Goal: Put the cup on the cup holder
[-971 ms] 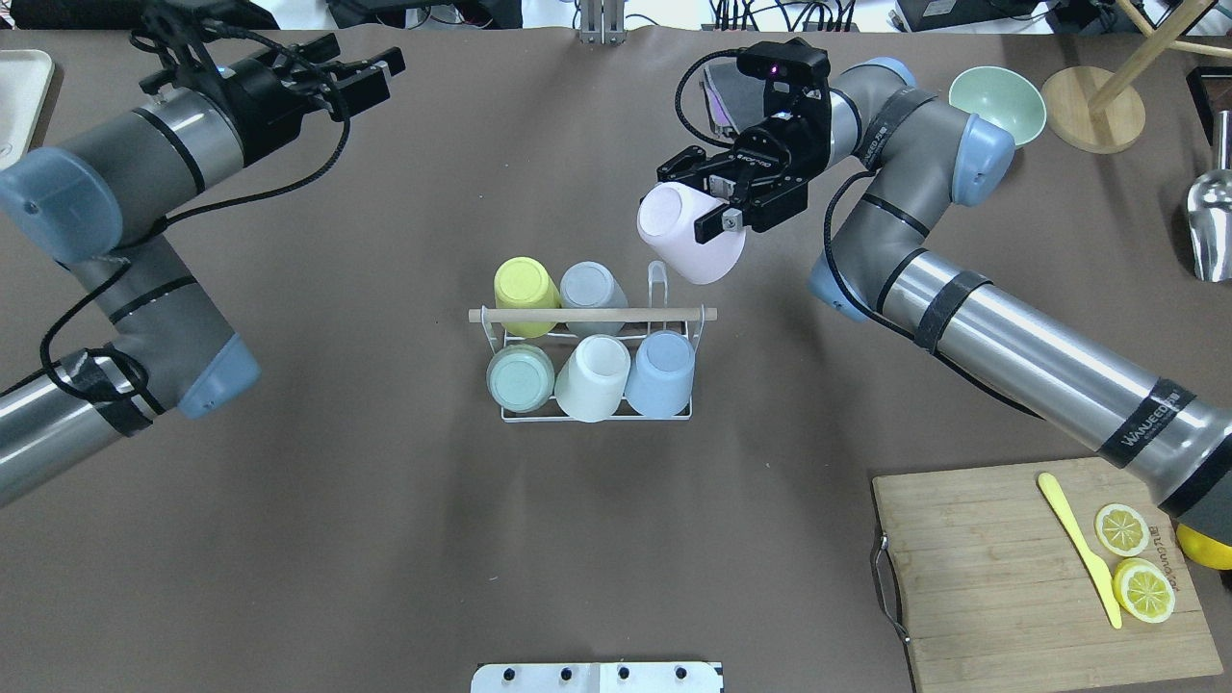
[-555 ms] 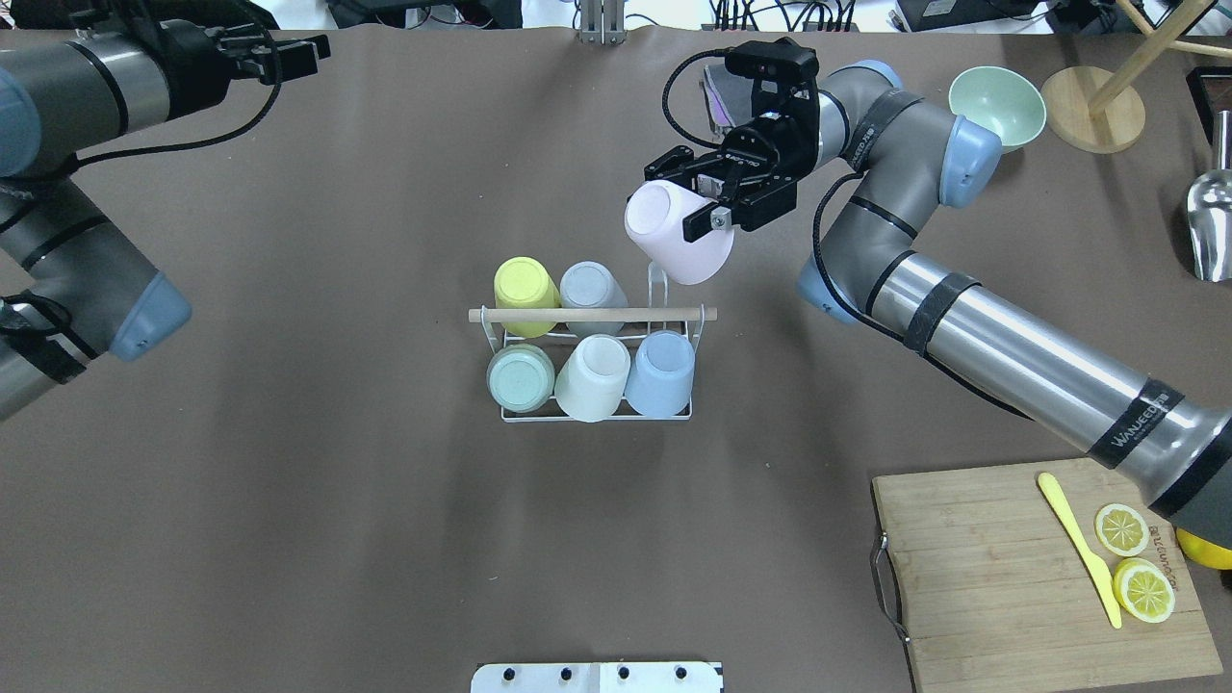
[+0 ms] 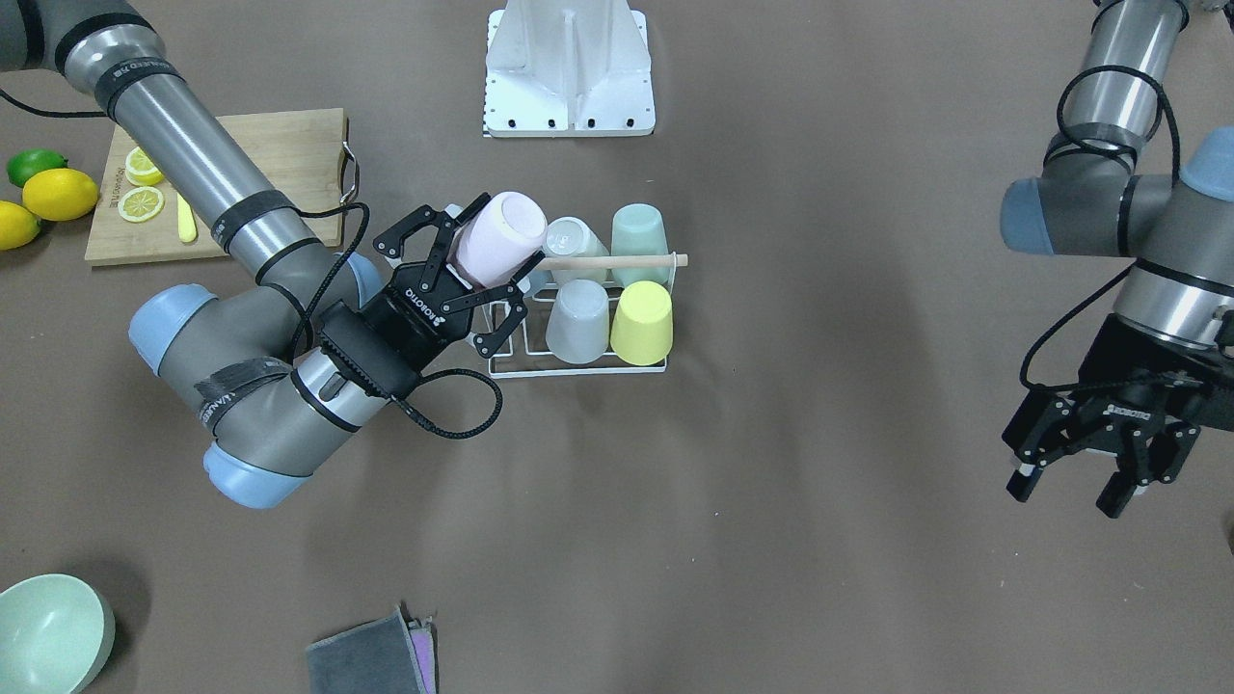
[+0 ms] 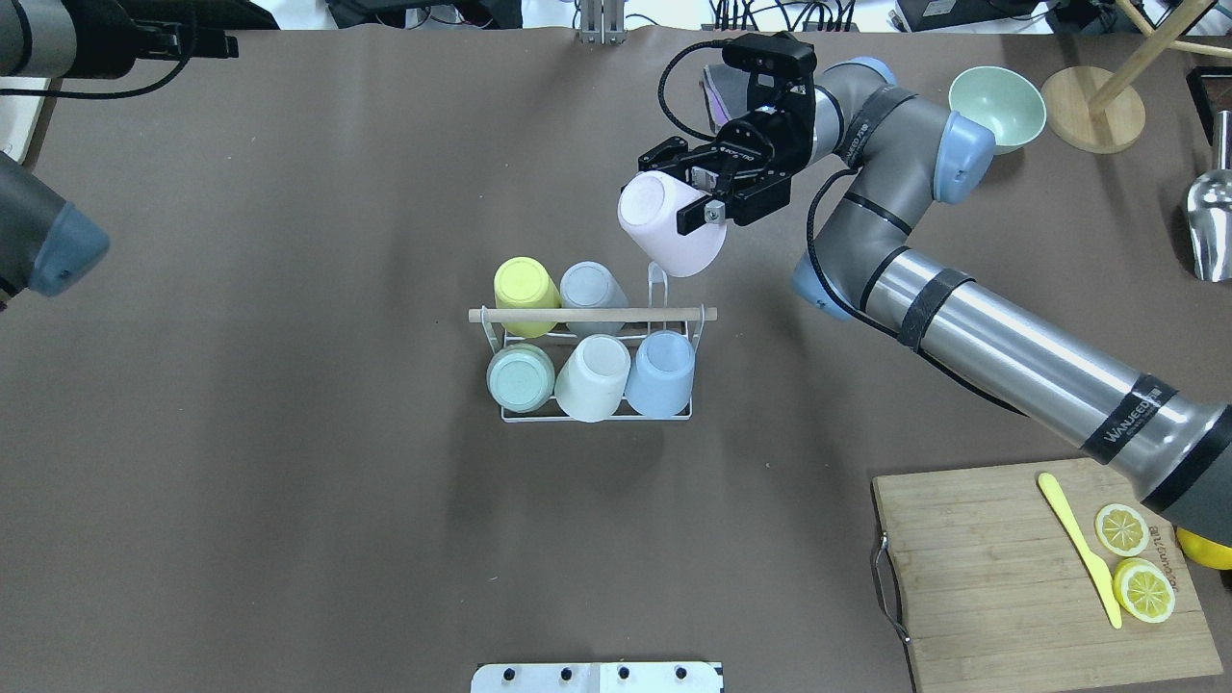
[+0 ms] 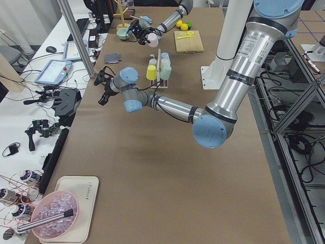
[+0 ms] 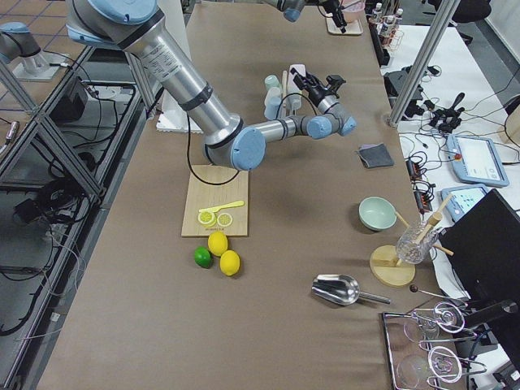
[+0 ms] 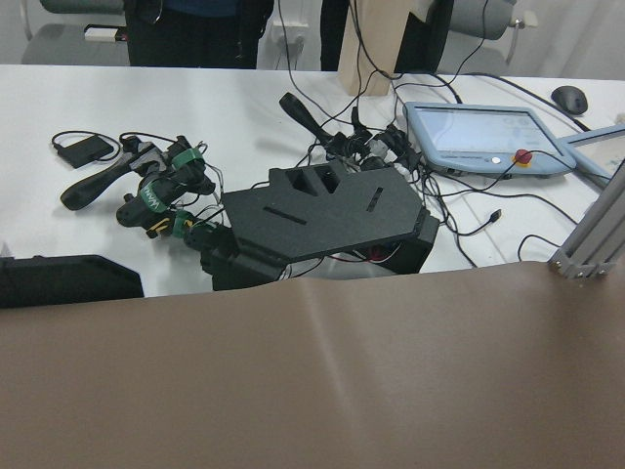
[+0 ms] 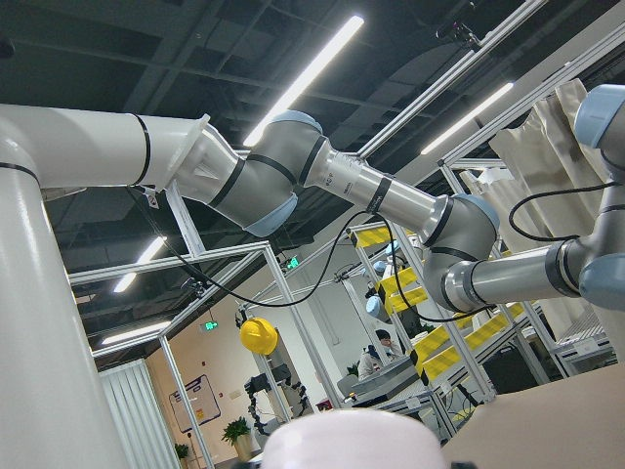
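Right gripper (image 4: pixel 687 189) is my working tool. Its jaws are closed across the wall of the pink cup (image 4: pixel 669 236) and hold it in the air, clear of the table. Left gripper (image 3: pixel 1066 495) hangs well apart at the far side of the table, jaws spread and empty. It has no part in this step.

Rack (image 4: pixel 597 417) stands mid-table with its wooden handle (image 4: pixel 539 315) running across the top. Five cups are already seated upside down on it: yellow (image 4: pixel 526 284), grey (image 4: pixel 589 286), green (image 4: pixel 520 377), white (image 4: pixel 592 375) and blue (image 4: pixel 662 371). One prong (image 4: pixel 657 280) at the back corner, next to the grey cup, is bare.

The pink cup is tilted, base up and toward the rack's middle, mouth down and toward my wrist. From overhead its lower rim overlaps the top of the bare prong. I cannot tell whether they touch.

Step in hand, by my judgement: transport is nearly done and alignment is under way. The next move calls for:
1. Centre the cup mouth over the bare prong.
2. Reduce the tilt so the prong enters the mouth cleanly.
3. Lower, keeping clear of the handle and the grey cup.
4. Release only once the cup is seated.
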